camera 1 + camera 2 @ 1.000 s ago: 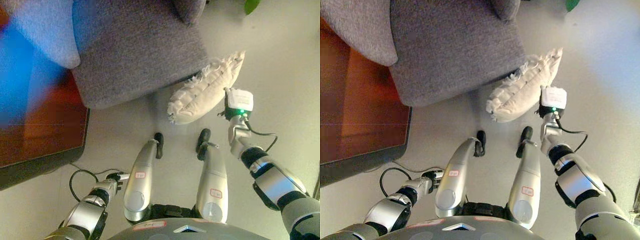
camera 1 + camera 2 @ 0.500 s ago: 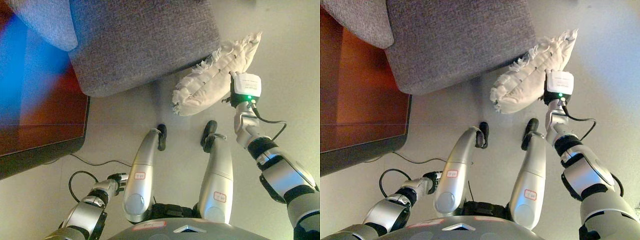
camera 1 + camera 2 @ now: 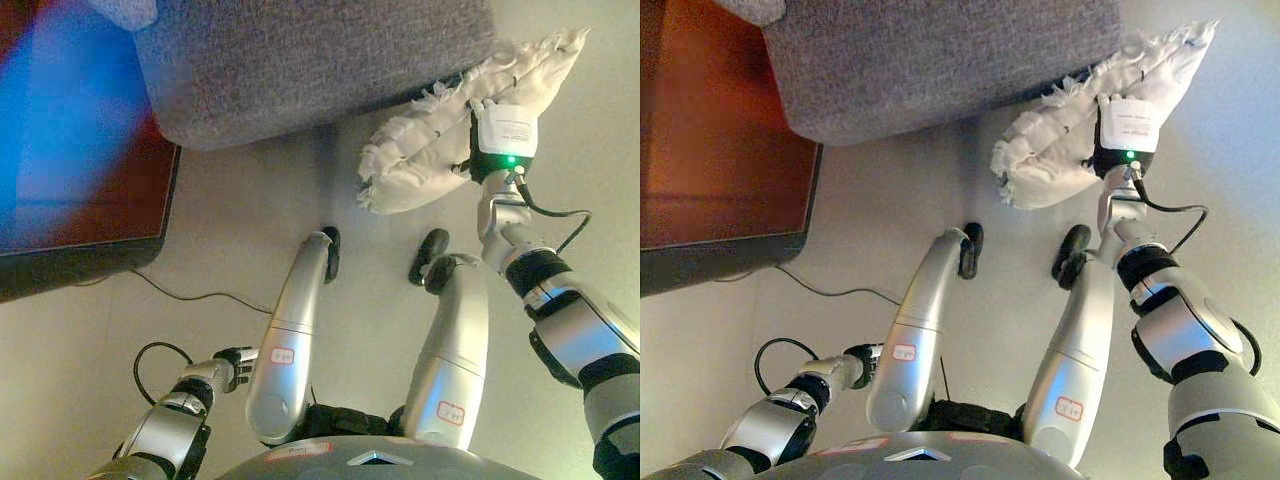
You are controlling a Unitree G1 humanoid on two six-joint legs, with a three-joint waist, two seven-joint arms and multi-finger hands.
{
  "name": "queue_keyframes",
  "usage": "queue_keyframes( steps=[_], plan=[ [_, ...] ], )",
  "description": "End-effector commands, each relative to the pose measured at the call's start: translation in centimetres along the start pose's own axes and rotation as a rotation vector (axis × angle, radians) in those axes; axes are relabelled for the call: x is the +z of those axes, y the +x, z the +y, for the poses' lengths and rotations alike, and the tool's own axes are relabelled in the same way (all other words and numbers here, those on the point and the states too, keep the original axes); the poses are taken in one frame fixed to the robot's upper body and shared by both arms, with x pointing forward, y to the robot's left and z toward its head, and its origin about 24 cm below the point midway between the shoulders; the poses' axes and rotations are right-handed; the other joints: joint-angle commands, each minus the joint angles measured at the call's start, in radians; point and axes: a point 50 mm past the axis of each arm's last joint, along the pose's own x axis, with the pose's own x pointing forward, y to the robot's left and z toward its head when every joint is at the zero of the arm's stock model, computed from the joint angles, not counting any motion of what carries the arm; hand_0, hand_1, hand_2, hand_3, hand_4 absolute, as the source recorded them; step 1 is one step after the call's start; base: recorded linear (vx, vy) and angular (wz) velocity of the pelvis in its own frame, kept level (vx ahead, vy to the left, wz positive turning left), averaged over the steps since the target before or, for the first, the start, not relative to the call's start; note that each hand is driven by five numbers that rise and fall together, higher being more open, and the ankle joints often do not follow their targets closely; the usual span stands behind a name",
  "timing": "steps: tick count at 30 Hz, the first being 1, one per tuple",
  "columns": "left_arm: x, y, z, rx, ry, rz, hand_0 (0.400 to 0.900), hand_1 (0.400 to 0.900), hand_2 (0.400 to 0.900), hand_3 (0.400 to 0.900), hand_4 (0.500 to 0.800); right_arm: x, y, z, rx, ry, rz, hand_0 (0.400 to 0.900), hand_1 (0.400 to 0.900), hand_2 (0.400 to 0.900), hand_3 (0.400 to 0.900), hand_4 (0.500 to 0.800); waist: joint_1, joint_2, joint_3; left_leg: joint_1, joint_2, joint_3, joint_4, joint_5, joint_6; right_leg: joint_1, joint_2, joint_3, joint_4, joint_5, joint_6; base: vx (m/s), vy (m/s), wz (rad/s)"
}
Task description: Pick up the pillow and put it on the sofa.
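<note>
Right hand [image 3: 478,135] at the near edge of the pillow [image 3: 440,150], mostly hidden behind the wrist; fingers not visible, so grip state can't be told. Arm coming in from lower right, stretched forward to the pillow.

Pillow: white, fringed along its edges, lying on its side, long axis running from lower left to upper right. Far edge pressed against the lower right corner of the grey sofa [image 3: 310,60], or tucked just under it. Hard to say whether it is resting on the pale floor [image 3: 230,230] or lifted off. Not on the sofa seat.

Left hand [image 3: 862,360] low at lower left, well apart from pillow and sofa, beside the body. Dark fingers look loosely curled, nothing in them.

Sofa fills the top of both views, grey woven fabric, rounded front edge facing the robot. A grey cushion corner [image 3: 750,8] just showing at top left in the right eye view.

Dark-framed red-brown panel [image 3: 720,150] on the left, touching or just beside the sofa's left side. Thin dark cord [image 3: 830,290] trailing on the floor from under the panel's lower edge.
</note>
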Motion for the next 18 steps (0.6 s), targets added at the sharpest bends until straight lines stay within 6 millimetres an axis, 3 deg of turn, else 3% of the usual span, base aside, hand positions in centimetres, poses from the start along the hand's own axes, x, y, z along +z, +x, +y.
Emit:
queue_keyframes(
  steps=[1, 6, 11, 12, 13, 18],
  plan=[
    [-6.3, 0.0, 3.0, 0.072, -0.019, 0.189, 0.900, 0.900, 0.900, 0.900, 0.800, 1.2, 1.8, -5.3, -0.237, 0.022, -0.094, 0.900, 0.900, 0.900, 0.900, 0.800, 0.024, 0.025, 0.012, -0.015, -0.032, -0.023, -0.007, -0.020, 0.069, 0.047, 0.036, 0.021, 0.144, -0.196, -0.052, 0.00, -0.009, 0.07],
    [-6.1, 0.1, 2.8, 0.076, -0.032, 0.170, 0.900, 0.900, 0.900, 0.900, 0.800, 1.2, 2.5, -5.9, -0.194, 0.042, -0.078, 0.900, 0.900, 0.900, 0.900, 0.800, 0.031, 0.032, 0.011, -0.096, -0.041, -0.021, 0.065, -0.024, 0.062, -0.025, 0.049, 0.034, 0.223, -0.231, -0.066, 0.00, -0.007, 0.12],
    [-6.2, 0.0, 3.1, 0.072, -0.027, 0.174, 0.900, 0.900, 0.900, 0.900, 0.800, 1.2, 2.6, -5.1, -0.073, 0.076, -0.098, 0.900, 0.900, 0.900, 0.900, 0.800, 0.034, 0.040, 0.016, -0.164, -0.038, -0.015, 0.127, -0.032, 0.051, -0.086, 0.054, 0.045, 0.289, -0.254, -0.073, -0.01, -0.014, 0.13],
    [-6.3, 0.0, 3.1, 0.072, -0.032, 0.173, 0.900, 0.900, 0.900, 0.900, 0.800, 1.2, 2.5, -4.9, -0.052, 0.095, -0.105, 0.694, 0.694, 0.694, 0.694, 0.676, 0.034, 0.041, 0.018, -0.173, -0.037, -0.016, 0.137, -0.035, 0.049, -0.095, 0.056, 0.048, 0.298, -0.257, -0.074, -0.02, -0.010, 0.09],
    [-6.2, 0.0, 3.1, 0.072, -0.032, 0.171, 0.900, 0.900, 0.900, 0.900, 0.800, 1.3, 2.4, -4.7, -0.041, 0.128, -0.106, 0.400, 0.400, 0.400, 0.400, 0.500, 0.033, 0.042, 0.021, -0.182, -0.034, -0.015, 0.147, -0.037, 0.047, -0.104, 0.056, 0.050, 0.308, -0.261, -0.075, -0.03, -0.013, 0.10],
    [-6.4, 0.0, 3.0, 0.069, -0.038, 0.173, 0.900, 0.900, 0.900, 0.900, 0.800, 1.4, 2.0, -4.2, -0.036, 0.191, -0.108, 0.400, 0.400, 0.400, 0.400, 0.500, 0.026, 0.047, 0.023, -0.209, -0.020, -0.008, 0.185, -0.048, 0.038, -0.132, 0.055, 0.063, 0.347, -0.269, -0.072, -0.01, -0.013, 0.06]
  ],
)
